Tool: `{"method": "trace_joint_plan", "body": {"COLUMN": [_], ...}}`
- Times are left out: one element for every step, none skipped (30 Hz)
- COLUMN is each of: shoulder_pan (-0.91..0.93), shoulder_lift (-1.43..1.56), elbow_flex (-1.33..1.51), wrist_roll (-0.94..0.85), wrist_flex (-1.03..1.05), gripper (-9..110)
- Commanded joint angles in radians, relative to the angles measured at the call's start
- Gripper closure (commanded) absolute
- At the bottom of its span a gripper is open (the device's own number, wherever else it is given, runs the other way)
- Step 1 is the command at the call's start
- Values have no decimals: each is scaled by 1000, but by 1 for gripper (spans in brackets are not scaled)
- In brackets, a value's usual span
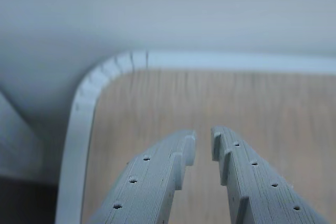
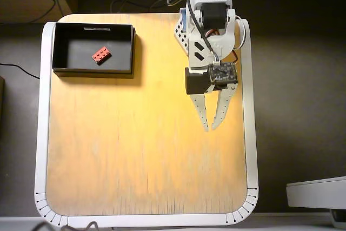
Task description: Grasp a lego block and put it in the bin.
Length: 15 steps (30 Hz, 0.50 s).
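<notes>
Red lego block [image 2: 101, 54] already lies inside the black bin [image 2: 59, 47], upper left of the overhead view. Gripper [image 2: 212, 128], right of centre, is nearly closed and empty; best simply to keep clear.

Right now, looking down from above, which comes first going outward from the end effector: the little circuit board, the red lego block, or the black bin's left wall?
In the overhead view, from the end effector:
1. The circuit board, just above it on the arm.
2. The lego block, up-left, lying inside the bin.
3. The bin's left wall, farthest left.
</notes>
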Motion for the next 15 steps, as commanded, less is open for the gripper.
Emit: {"method": "trace_joint_plan", "body": {"shoulder_pan": [-14,-17,-18,-20,-20,-20,-18,-17,-15,-15,-15,-15,-15,-14,-12], "shoulder_lift": [106,127,144,164,181,199,215,230,245,262,279,298,318,337,359], "elbow_flex": [98,133,167,201,230,261,287,311,330,353,376,402,430,456,482], "wrist_roll": [-23,-26,-26,-23,-21,-18,-18,-20,-17,-17,-18,-21,-25,-23,-20], "wrist_flex": [-43,-43,-43,-41,-41,-41,-38,-25,-3,18,32,43,52,66,81], "gripper": [101,101,101,101,101,101,101,101,101,101,101,101,101,101,101]}}
